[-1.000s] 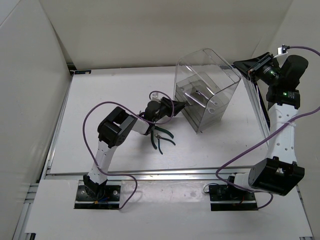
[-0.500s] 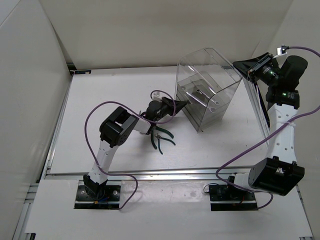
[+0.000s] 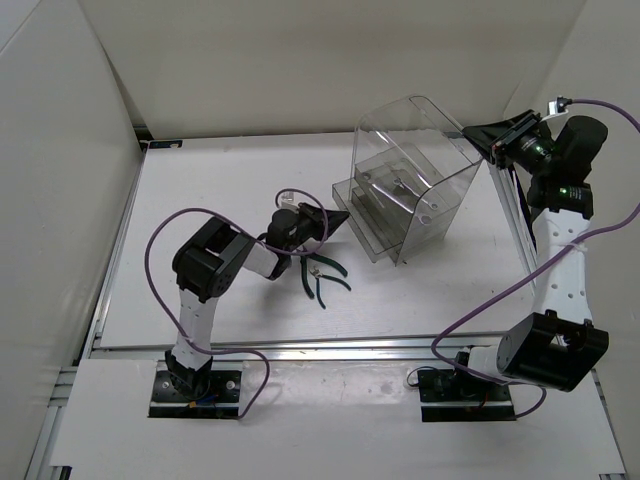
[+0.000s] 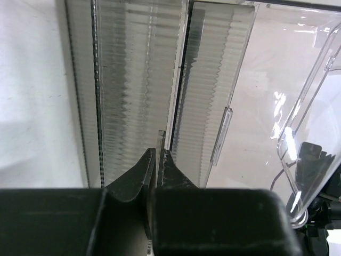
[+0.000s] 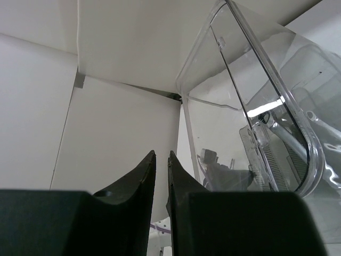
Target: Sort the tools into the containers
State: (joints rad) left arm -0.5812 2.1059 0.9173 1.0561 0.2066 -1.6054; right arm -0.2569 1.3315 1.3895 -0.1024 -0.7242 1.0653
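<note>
The tall clear bin (image 3: 420, 160) stands at the back middle of the table, with one lower clear drawer (image 3: 362, 222) slid out to the left. My left gripper (image 3: 337, 221) is shut on the thin clear tab of a drawer (image 4: 160, 140); the ribbed drawer fronts (image 4: 133, 96) fill the left wrist view. A silver wrench (image 3: 398, 183) lies inside the bin. The dark-green-handled pliers (image 3: 325, 276) lie on the table just below my left wrist. My right gripper (image 3: 478, 133) is shut and empty, raised beside the bin's top right edge (image 5: 266, 80). The screwdrivers are out of view.
A small silver piece (image 3: 288, 195) shows on my left wrist. White walls enclose the table on the left, back and right. A metal rail (image 3: 300, 347) runs along the near edge. Purple cables loop off both arms.
My left gripper has drawn back to the left with the drawer tab in it, and one lower drawer has slid partly out of the bin. The right arm has barely moved.
</note>
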